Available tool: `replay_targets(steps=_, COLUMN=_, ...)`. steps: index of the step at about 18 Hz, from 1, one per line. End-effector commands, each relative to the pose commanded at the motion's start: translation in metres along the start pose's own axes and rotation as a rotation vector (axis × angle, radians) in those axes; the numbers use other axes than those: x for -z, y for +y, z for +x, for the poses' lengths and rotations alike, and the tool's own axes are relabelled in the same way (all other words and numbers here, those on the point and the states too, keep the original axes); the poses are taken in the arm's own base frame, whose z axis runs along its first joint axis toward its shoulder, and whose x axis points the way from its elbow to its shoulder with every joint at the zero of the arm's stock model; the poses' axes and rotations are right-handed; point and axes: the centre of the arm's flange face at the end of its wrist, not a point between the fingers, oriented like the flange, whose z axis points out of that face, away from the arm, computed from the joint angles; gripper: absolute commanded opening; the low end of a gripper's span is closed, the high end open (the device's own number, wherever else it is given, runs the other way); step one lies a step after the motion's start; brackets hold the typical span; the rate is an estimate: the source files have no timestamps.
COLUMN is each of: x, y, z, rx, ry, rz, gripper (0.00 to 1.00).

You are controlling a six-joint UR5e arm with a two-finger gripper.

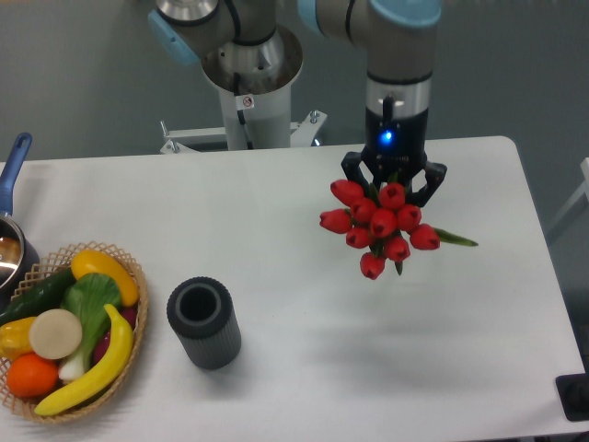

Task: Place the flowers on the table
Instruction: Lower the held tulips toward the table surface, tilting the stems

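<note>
Nearest the camera, at the lower left of the frame, a wicker basket (129,304) holds bananas, an orange and other produce. Just right of it a dark grey cylindrical vase (203,323) stands upright with its mouth open. Both sit on the white table (368,368), whose lower right stretch shows only faint shadow. At the far left edge a saucepan (11,241) with a blue handle pokes in.

Farther back, right of centre, the bunch of red tulips (381,224) hangs with its heads facing the camera and a green leaf jutting right. The stems are hidden behind the blooms, but the bunch hangs clear of the tabletop.

The gripper (394,174) sits behind the blooms, its black fingers spread to either side and seemingly clasping the bunch, though the contact itself is hidden.

To finish well, lower slowly over bare table, away from the vase, until the bunch rests flat. Only then part the fingers, and lift straight up to avoid snagging leaves.
</note>
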Motion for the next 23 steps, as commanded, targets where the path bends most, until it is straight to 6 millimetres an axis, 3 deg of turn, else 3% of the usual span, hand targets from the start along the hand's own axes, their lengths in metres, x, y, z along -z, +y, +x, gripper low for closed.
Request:
replay_targets(steps=9, x=-0.054, y=0.0, z=0.005, rx=-0.035, ry=0.082, rz=-0.12, gripper=0.4)
replay_targets(steps=23, x=-0.102, y=-0.004, z=0.02, rx=-0.088, ry=0.102, rz=-0.252, gripper=0.4)
